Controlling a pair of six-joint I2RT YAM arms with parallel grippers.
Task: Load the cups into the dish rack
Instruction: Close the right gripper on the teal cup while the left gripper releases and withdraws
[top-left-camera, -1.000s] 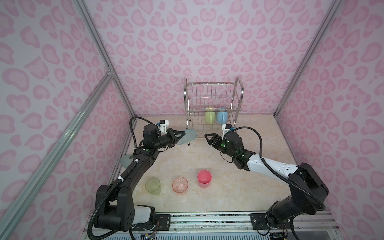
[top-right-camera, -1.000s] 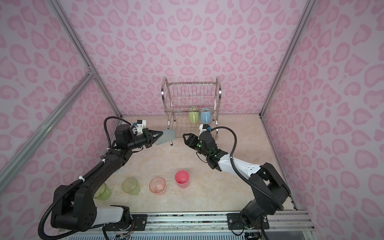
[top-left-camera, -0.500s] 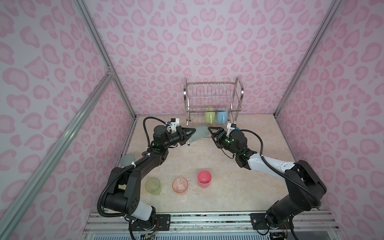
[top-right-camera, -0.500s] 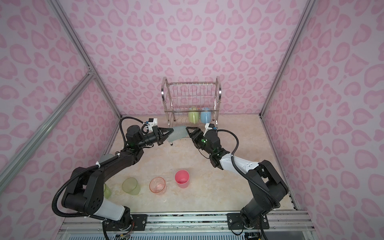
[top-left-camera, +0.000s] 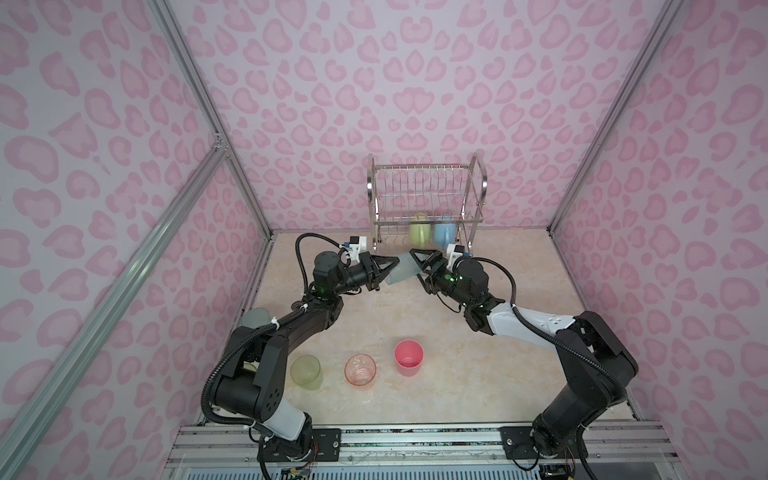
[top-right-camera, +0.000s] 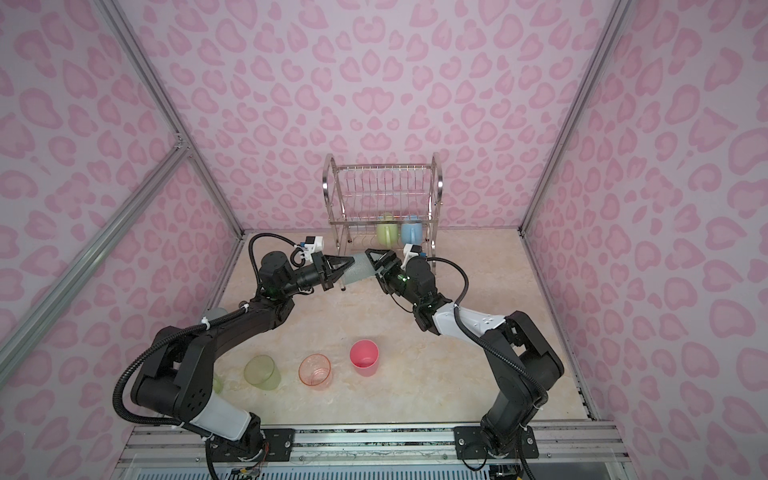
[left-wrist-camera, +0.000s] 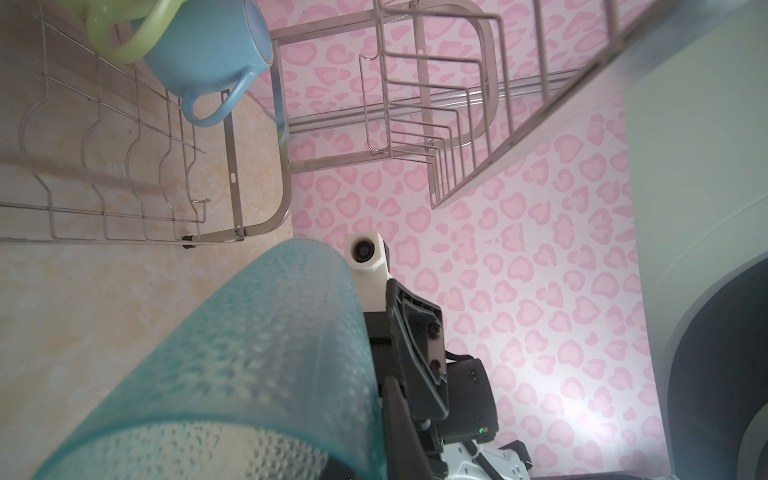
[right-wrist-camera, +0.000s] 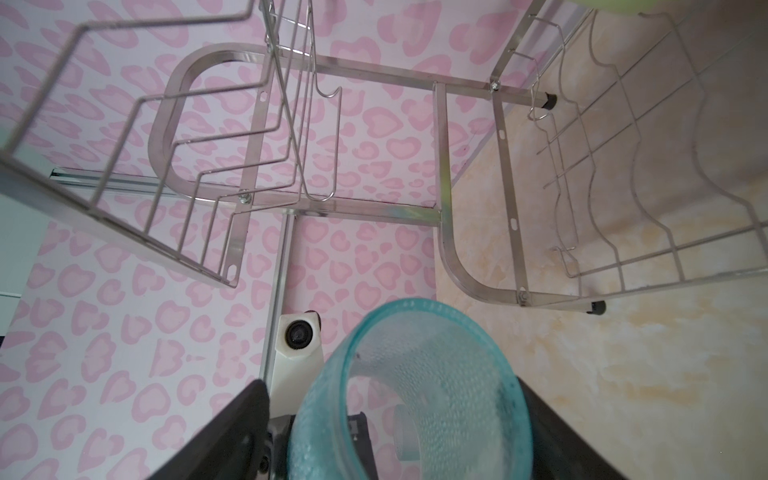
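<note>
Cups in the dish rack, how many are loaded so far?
2: the green mug and the blue mug, side by side on the dish rack's lower tier. The pale blue tumbler hangs in front of the rack, not in it. None looks hidden.

A translucent pale blue tumbler (left-wrist-camera: 249, 365) with a pebbled wall fills the near part of the view, stretching away from the lens over the beige marbled tabletop (left-wrist-camera: 83, 299). At its far end are the black right gripper (left-wrist-camera: 399, 357) and a white wrist camera (left-wrist-camera: 365, 253) beside it, both partly hidden by the tumbler. Beyond stands the dish rack (left-wrist-camera: 282, 166), with 1 blue mug (left-wrist-camera: 208, 45) and 1 green mug (left-wrist-camera: 120, 37) side by side on its lower wire tier, before the pink patterned wall (left-wrist-camera: 540, 270).
</note>
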